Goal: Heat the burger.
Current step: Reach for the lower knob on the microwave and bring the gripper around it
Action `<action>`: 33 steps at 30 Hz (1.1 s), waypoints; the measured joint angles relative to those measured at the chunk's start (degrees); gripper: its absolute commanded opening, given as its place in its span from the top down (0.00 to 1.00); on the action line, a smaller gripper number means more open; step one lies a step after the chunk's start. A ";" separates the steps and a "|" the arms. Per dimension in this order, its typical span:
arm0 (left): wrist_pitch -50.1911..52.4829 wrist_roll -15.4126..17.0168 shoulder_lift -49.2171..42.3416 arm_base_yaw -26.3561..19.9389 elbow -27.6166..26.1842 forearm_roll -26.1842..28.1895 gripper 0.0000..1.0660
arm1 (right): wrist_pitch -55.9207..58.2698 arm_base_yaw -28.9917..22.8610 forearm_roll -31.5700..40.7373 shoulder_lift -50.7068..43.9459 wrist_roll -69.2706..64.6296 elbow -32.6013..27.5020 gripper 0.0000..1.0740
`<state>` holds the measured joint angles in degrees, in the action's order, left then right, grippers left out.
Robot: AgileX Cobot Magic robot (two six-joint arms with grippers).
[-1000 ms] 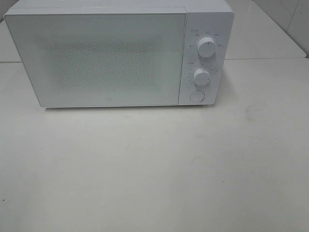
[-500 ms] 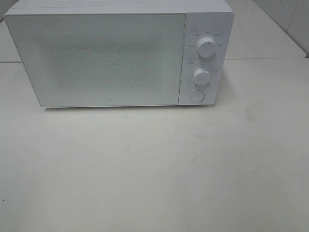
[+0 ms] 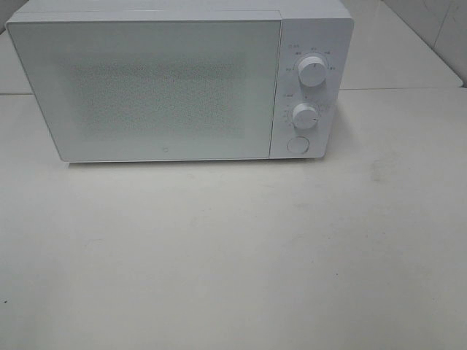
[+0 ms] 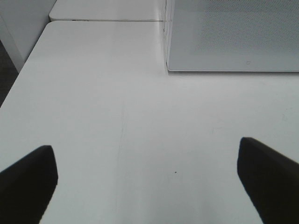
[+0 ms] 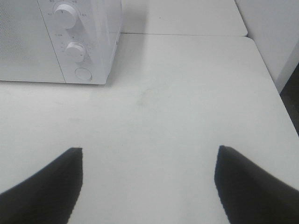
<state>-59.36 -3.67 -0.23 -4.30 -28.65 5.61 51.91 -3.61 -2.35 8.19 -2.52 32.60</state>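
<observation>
Burger is not in any view, so I cannot tell where it is. The left end effector (image 4: 145, 143) has its two dark, flat fingers (image 4: 28, 186) spread far apart, with nothing between them but bare surface. The right end effector (image 5: 149, 148) is spread wide too, and its black fingers (image 5: 46, 191) hold nothing. Both hang over a smooth, pale surface (image 3: 233, 255) that has a few faint marks and scuffs. At the back of it stands a white microwave (image 3: 146, 153), shaped like a box with soft, round corners. Its big flat door (image 3: 146, 87) is shut, and the window is covered in tiny dots like a fine net. Beside the door are two round white knobs, one upper knob (image 3: 314, 71) and one lower knob (image 3: 305, 116), with a round button (image 3: 297, 144) under them.
</observation>
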 measured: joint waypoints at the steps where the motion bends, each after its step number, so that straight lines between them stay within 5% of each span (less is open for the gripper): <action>1: 0.00 0.00 0.00 0.00 0.00 0.00 0.08 | -1.95 0.00 0.00 2.06 0.00 0.00 0.29; 33: 0.00 0.00 0.00 0.00 0.00 0.00 0.08 | -32.49 0.00 0.00 30.94 -0.40 0.00 0.29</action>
<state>-59.36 -3.67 -0.23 -4.30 -28.65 5.61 19.42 -3.61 -2.35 39.13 -2.92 32.60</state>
